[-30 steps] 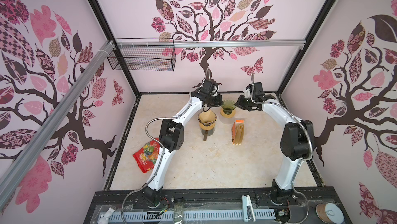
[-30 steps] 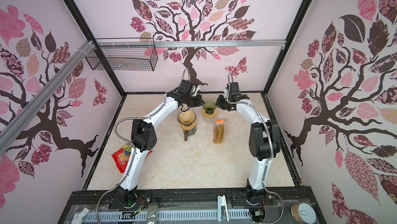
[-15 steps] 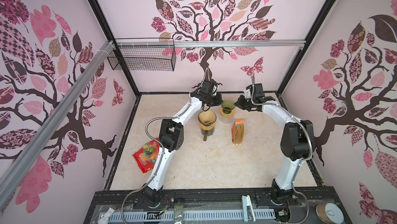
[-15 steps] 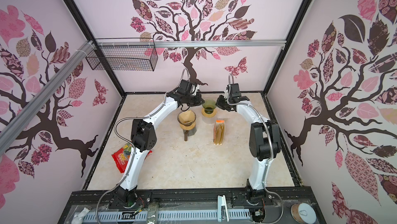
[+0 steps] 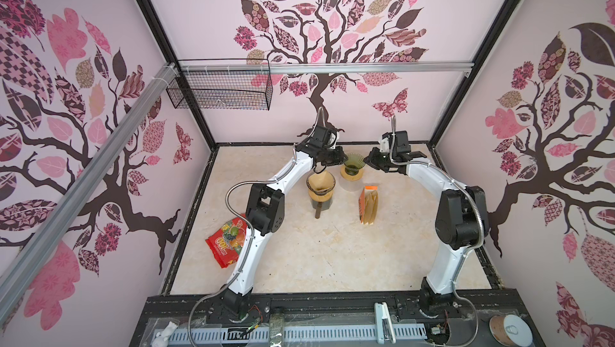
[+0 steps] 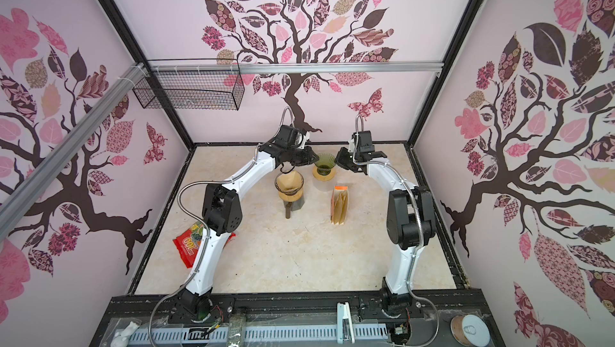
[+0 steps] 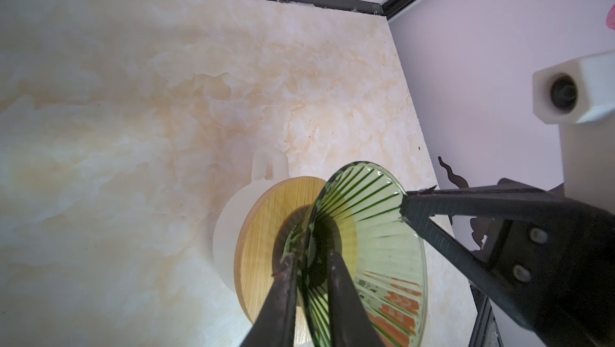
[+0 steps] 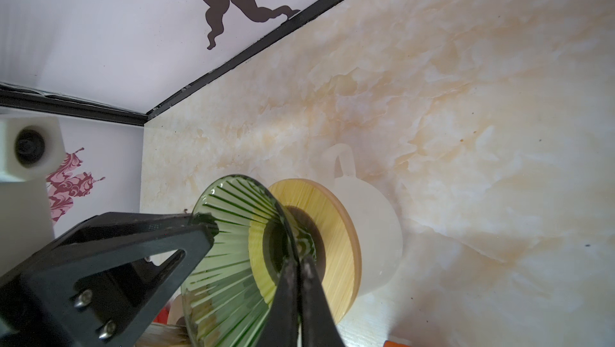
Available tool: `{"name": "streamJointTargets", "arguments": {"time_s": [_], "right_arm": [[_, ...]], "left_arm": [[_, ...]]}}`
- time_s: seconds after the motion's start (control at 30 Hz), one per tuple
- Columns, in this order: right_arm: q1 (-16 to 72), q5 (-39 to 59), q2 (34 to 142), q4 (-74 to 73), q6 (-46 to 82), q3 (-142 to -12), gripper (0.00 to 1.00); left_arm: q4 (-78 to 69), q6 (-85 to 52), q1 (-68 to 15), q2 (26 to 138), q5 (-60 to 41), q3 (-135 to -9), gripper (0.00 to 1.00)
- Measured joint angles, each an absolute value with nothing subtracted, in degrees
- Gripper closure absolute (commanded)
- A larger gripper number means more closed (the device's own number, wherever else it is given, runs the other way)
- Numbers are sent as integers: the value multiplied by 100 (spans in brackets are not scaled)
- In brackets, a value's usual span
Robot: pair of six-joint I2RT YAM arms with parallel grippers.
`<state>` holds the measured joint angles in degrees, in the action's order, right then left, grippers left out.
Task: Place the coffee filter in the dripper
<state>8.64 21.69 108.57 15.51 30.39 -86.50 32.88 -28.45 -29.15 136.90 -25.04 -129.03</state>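
A green ribbed glass dripper (image 5: 353,162) (image 6: 324,162) stands on a wooden disc (image 7: 263,228) over a white cup (image 8: 376,228) at the back of the table, with nothing inside it. My left gripper (image 7: 311,257) straddles its rim, one finger inside and one outside, with a gap beside the glass. My right gripper (image 8: 299,261) is shut on the opposite rim. A brown paper filter (image 5: 320,182) sits in a second cone on a dark jug just in front. A pack of filters (image 5: 368,205) lies to the right.
A red snack bag (image 5: 229,242) lies by the left arm's elbow. A wire basket (image 5: 219,89) hangs on the back-left rail. The back wall runs close behind both grippers. A tape roll (image 5: 511,328) lies on the front rail.
My left gripper's jaws have parted a little around the dripper's rim. The left arm stays nearly still; the right arm has shifted slightly to the right and toward the front.
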Motion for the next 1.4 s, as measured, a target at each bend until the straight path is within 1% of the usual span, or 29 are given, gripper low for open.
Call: {"name": "streamJointTargets", "arguments": {"time_s": [0.23,0.63,0.7,0.9,1.4], "right_arm": [[864,2145,10807,1494,3041,-8569,95],[864,2108,10768,1492,3041,-8541,95],[867,2108,10735,1452,3039,-8493,95],[878,2137,10571,1356,3070,-8254,95],[882,2178,10473,1175,3216,-8060,95]], "left_arm": [[3470,-2805,-2928,13511,-2486,-12763,78],[3566,-2794,-2950,13397,-2418,-12674,87],[3568,-2812,-2950,13397,-2381,-12674,90],[3575,-2845,-2947,13397,-2314,-12674,95],[3588,-2845,-2941,13397,-2296,-12674,96]]}}
